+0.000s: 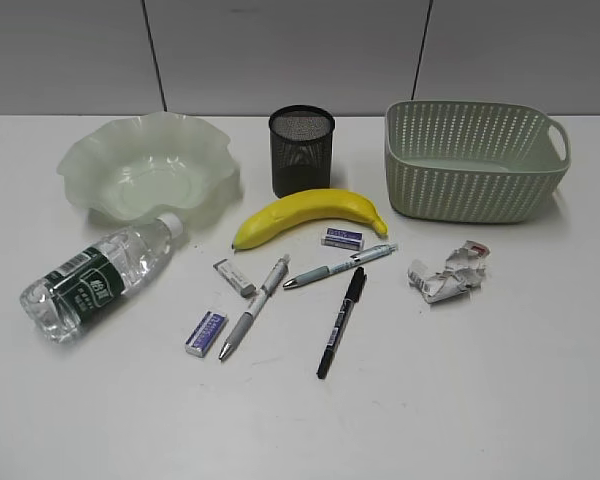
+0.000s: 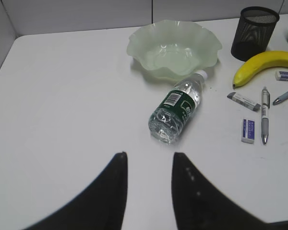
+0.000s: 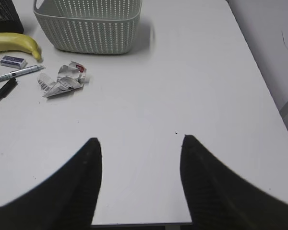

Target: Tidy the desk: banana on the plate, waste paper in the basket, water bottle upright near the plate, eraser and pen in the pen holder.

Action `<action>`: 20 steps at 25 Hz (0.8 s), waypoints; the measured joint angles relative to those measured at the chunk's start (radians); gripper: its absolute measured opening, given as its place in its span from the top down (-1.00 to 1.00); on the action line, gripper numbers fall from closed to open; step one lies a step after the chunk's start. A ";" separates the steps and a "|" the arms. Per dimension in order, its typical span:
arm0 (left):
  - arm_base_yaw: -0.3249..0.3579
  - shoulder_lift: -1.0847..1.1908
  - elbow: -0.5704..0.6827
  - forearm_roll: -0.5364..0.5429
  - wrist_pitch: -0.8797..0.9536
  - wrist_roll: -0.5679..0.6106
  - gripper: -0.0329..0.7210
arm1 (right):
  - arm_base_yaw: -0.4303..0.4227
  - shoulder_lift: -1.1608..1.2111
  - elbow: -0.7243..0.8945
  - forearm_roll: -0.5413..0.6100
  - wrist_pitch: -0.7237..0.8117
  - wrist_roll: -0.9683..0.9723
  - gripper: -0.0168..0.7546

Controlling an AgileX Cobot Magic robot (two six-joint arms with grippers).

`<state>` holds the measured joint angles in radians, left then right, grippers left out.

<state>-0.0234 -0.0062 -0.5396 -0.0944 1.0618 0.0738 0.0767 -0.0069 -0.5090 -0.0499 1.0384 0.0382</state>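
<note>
Spanning white desk point(image 1: 500, 400) under grey wall panels point(image 1: 280, 50), both tools point(image 2: 149, 160) point(image 3: 140, 143) open, empty.

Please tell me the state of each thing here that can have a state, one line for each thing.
Clear plastic water bottle: lying on its side, capped.
Pale green wavy-rimmed plate: empty.
Black mesh pen holder: upright.
Sage-green perforated basket: upright.
White waste paper: crumpled, on the desk.
Left gripper: open.
Right gripper: open.
</note>
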 joint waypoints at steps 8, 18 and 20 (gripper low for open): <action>0.000 0.000 0.000 0.000 0.000 0.000 0.29 | 0.000 0.000 0.000 0.000 0.000 0.000 -0.14; 0.000 0.000 0.000 0.000 0.000 0.000 0.29 | 0.000 0.000 0.000 0.000 0.000 0.000 -0.14; 0.000 0.000 0.000 0.000 0.000 0.000 0.29 | 0.000 0.000 0.000 0.000 0.000 0.000 -0.14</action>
<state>-0.0234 -0.0062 -0.5396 -0.0944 1.0618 0.0738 0.0767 -0.0069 -0.5090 -0.0499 1.0384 0.0382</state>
